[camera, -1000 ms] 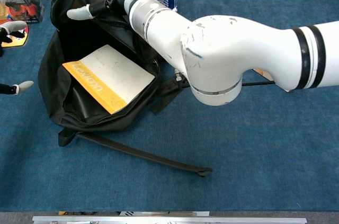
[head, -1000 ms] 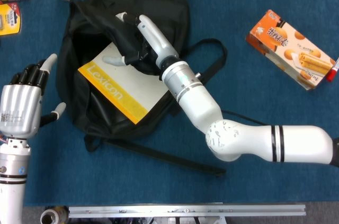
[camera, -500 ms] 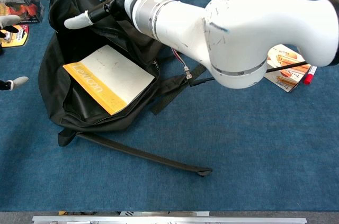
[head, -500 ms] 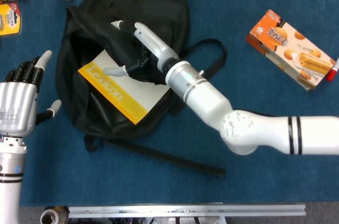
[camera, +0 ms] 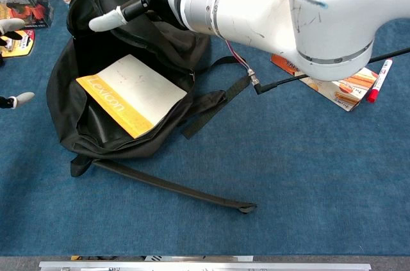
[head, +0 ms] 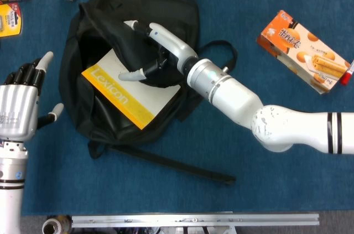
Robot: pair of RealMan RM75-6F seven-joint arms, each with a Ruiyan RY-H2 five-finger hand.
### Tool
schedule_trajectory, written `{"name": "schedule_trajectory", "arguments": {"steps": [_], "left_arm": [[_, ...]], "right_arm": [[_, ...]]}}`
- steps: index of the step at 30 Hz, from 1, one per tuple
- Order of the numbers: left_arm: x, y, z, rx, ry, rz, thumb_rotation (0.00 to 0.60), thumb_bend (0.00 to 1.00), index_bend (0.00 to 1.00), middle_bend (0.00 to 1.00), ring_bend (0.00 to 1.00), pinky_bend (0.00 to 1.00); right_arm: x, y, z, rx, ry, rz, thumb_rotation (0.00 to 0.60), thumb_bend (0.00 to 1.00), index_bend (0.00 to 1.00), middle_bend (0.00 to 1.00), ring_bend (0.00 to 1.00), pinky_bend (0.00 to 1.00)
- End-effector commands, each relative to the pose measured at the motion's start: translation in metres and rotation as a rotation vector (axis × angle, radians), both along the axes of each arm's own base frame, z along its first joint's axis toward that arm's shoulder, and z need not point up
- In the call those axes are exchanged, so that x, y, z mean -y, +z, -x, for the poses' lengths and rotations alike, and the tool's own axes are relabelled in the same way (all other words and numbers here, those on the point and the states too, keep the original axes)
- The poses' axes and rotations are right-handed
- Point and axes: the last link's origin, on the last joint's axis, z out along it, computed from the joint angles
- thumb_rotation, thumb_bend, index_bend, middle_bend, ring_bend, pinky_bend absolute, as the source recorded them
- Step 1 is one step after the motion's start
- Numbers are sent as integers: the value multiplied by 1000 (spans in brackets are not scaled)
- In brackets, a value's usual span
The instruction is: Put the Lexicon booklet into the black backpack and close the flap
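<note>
Since the earlier frame, right hand (head: 157,51) has drawn the flap (camera: 138,31) slightly rightward; left hand (head: 22,107) unchanged.

Backpack (head: 182,13): black, soft, limp cloth; mouth open below right hand. Strap (camera: 166,186) trails toward the robot.

Flap: pinched in right hand's fingers, thumb extended. Judged light and floppy; hold by its edge.

Booklet (head: 130,93): inside mouth, just under right hand. Thin, light, flexible.

Left hand: spread, empty, just left of bag; open table around it.
</note>
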Motion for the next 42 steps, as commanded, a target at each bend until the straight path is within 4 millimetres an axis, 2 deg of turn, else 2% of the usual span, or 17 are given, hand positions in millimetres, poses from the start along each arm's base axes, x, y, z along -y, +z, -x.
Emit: {"name": "schedule_trajectory", "arguments": {"steps": [1,11,21,27,36,42], "left_arm": [[-1,1,0,-2,3,-3,600,147,95,226,240,352],[-1,6,7,-7,24,-16,600,147,95,226,240,348],[-2,5,11,-14,42,-12,600,147,95,226,240,348],[-3,5,13,-22,48,-12,600,147,95,226,240,347],[-3,10,16,-26,62,-26,600,147,95,226,240,346],[-3,12,20,-26,68,-28,600,147,95,226,240,344]], "right_arm": [[-3,2,0,1,20,-3,600,0,0,0,0,0],[-23,0,-5,-31,142,0,600,0,0,0,0,0],[-15,6,19,-157,195,109,581,0,0,0,0,0],[-14,3,24,-197,196,135,515,0,0,0,0,0],[-27,-4,21,-207,293,78,511,0,0,0,0,0],[-26,8,35,-233,305,107,518,0,0,0,0,0]]}}
